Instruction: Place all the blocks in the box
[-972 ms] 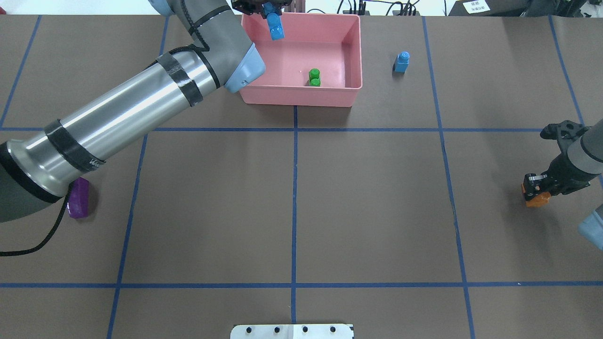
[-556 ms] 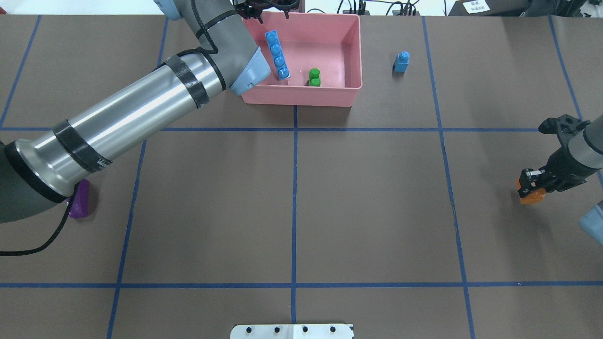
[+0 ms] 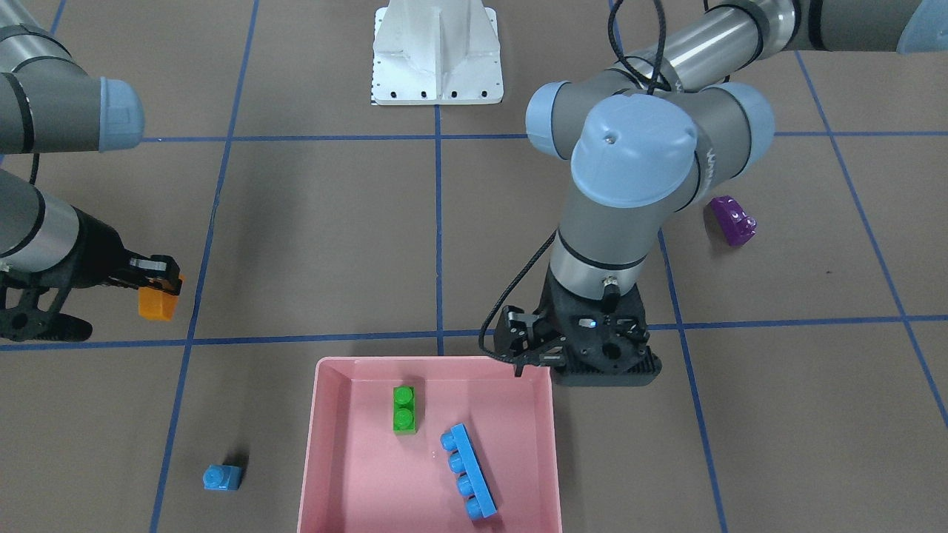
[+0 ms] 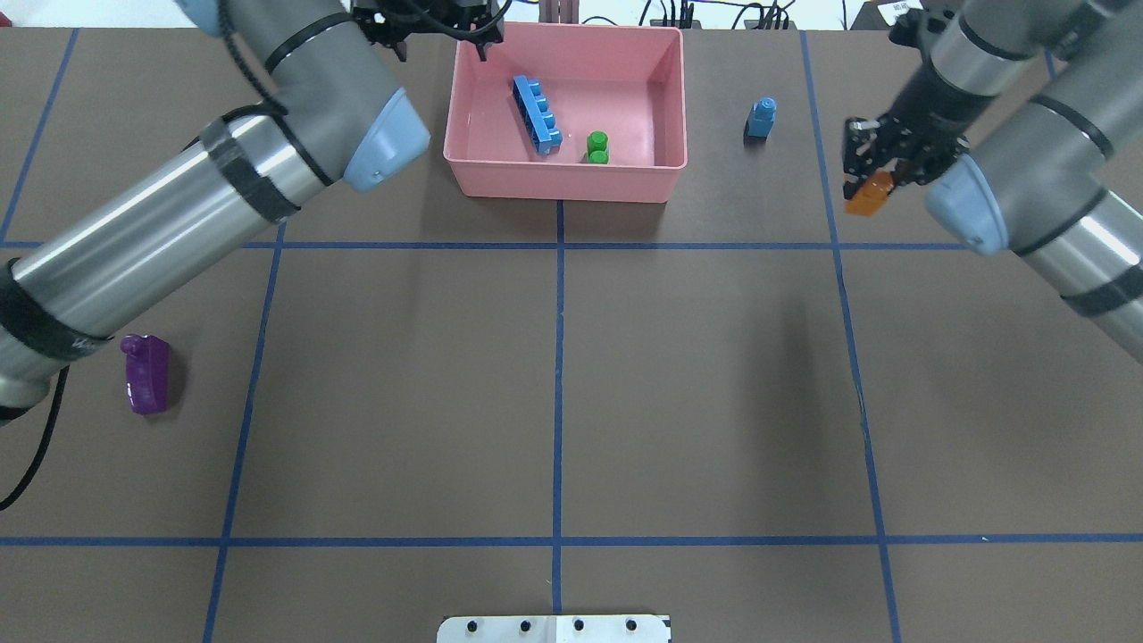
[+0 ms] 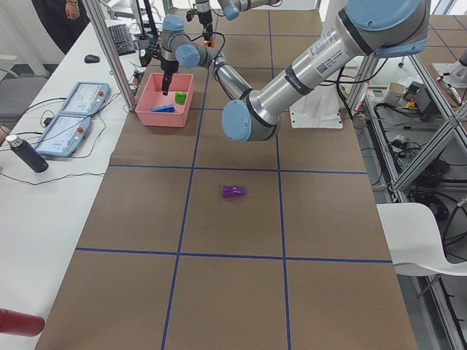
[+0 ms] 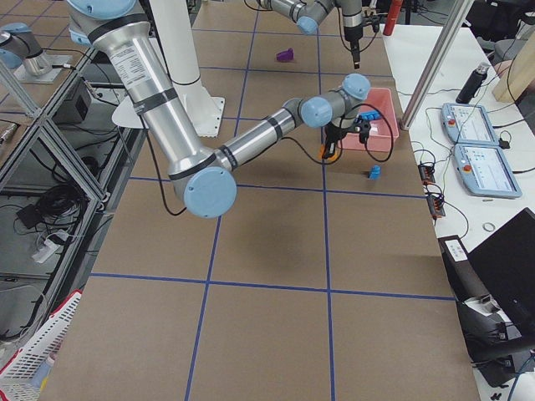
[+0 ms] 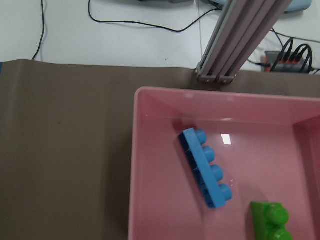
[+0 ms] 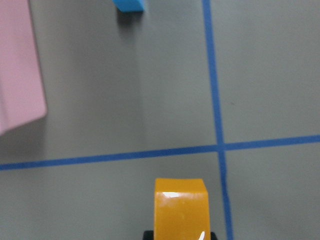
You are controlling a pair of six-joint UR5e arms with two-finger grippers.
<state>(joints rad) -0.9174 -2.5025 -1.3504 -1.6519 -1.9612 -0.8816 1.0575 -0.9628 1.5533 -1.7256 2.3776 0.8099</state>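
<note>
**Blocks: five, two of them in the box.** Clock directions are read from the overhead view, 12 o'clock pointing away from the robot.

1. Box (image 4: 563,183): pink, at the far middle of the table.
2. Long blue brick (image 4: 537,114): lies slantwise in the box's 9 o'clock half, studs turned sideways.
3. Green brick (image 4: 596,147): stands studs up, just beside the 6 o'clock wall. The floor toward 1 to 3 o'clock is bare, the likeliest room for more bricks.
4. Small blue brick (image 4: 761,118): on the table at 3 o'clock of the box, near its wall but apart from it.
5. Orange brick (image 4: 870,194): clamped in the right gripper (image 4: 875,177), farther out at about 3 to 4 o'clock, seemingly lifted clear of the table. It is judged to be in carriage to the box. A straight line toward 9 o'clock passes close to the small blue brick, and the wall must be cleared from above.
6. Purple brick (image 4: 147,373): at about 8 o'clock, well apart, with open table all round.
7. Left gripper (image 4: 441,43): jaws spread and empty, high near the box's 10 o'clock corner. It is judged free to go for the purple brick.
</note>
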